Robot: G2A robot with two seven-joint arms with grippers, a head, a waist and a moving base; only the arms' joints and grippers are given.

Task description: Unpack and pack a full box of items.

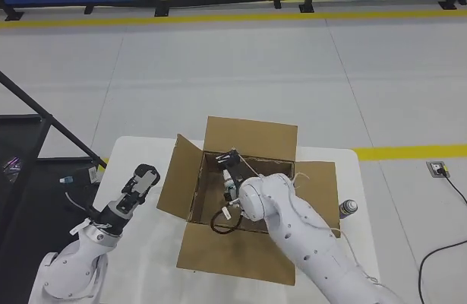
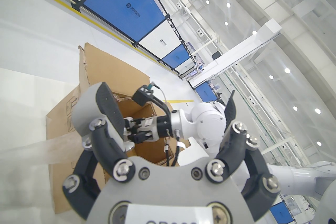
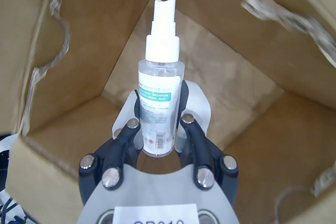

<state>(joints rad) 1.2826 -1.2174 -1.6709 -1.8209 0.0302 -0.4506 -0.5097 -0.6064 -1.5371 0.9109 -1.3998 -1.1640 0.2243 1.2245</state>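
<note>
Box (image 1: 250, 138): open, on worktop (image 1: 142, 228). Spray bottle (image 3: 160, 93): inside box, grasped by my right claw (image 3: 160, 98), nozzle toward a corner. My left claw (image 2: 168, 101): released, empty, beside box. Step: prob. bottle coming out, or going in; can't tell. Next: move vertically, clear of walls.

It is a large industrial hall. The pale floor (image 1: 218, 68) has yellow lines (image 1: 218, 17), blue partition panels (image 2: 123, 7) stand along it, and round lamps (image 2: 287, 70) dot the high ceiling.
</note>
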